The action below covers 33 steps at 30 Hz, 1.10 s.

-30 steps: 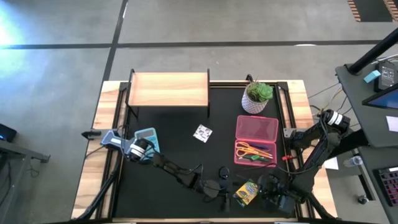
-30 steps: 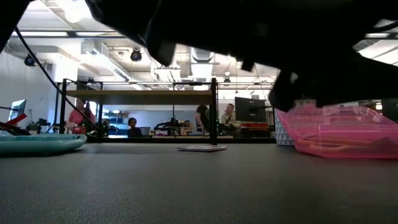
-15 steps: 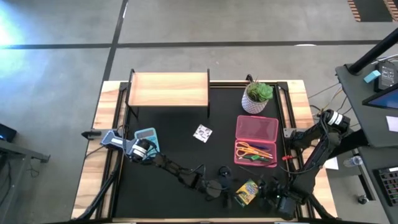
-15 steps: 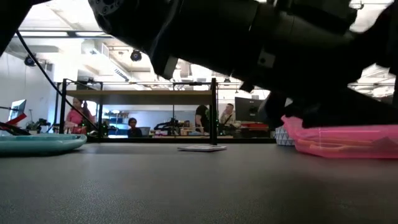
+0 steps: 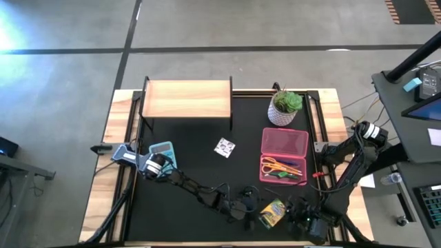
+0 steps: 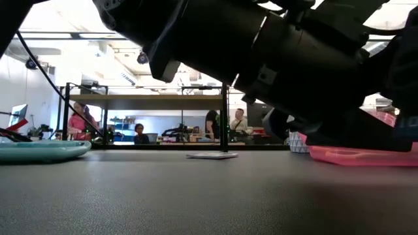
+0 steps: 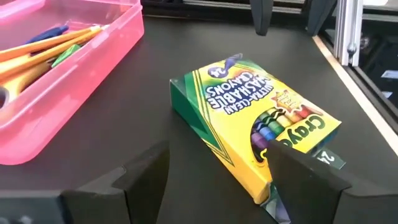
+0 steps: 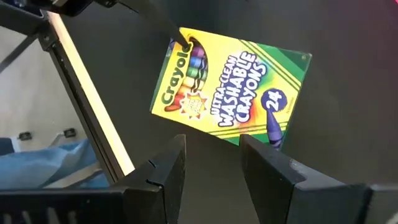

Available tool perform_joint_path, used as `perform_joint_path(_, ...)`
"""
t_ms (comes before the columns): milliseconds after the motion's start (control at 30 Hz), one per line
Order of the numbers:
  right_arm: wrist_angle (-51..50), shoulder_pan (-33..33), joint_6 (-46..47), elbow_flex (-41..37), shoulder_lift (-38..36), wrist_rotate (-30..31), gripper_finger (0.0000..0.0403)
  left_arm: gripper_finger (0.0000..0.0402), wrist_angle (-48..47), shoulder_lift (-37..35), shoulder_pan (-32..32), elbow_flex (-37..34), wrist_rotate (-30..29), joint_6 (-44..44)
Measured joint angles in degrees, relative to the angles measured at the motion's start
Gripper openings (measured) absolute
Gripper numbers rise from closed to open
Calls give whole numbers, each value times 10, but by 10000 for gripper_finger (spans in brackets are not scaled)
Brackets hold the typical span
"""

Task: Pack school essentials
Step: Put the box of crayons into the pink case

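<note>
The black worktop (image 5: 186, 158) carries a pink pencil case (image 5: 284, 156) holding orange-handled scissors (image 5: 279, 164), pencils and pens, and just near of that case, toward the worktop's front edge, lies the Crayola crayon box (image 5: 273, 211), flat and not yet packed. The left gripper (image 7: 211, 180) sits low beside the box on the side away from the case's right end, jaws spread wide and empty, one finger (image 7: 308, 177) already over the box's corner, while the right gripper (image 8: 208, 165) hovers above it with jaws parted and holding nothing. Both grippers crowd one small box, so they could collide, or a skewed pinch on that corner could push the box away instead of lifting it.
</note>
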Motion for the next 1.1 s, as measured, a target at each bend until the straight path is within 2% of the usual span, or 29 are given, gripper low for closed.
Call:
perform_joint_path(300,-24,0,64,0,-29,0,141,250,-16,-1,-4,0,-1,1)
perform_joint_path(600,-128,-1,144,0,-87,5,141,250,-31,-2,-17,-1,-1,2)
perform_joint_path(767,-133,-5,196,-18,-86,2,157,250,-41,-2,-22,-1,-1,3)
perform_joint_path(933,-43,-5,232,-70,-90,0,191,250,-58,-2,-29,-1,0,3)
perform_joint_path(1100,136,-5,248,-152,-97,1,228,250,-59,-2,-30,-1,0,3)
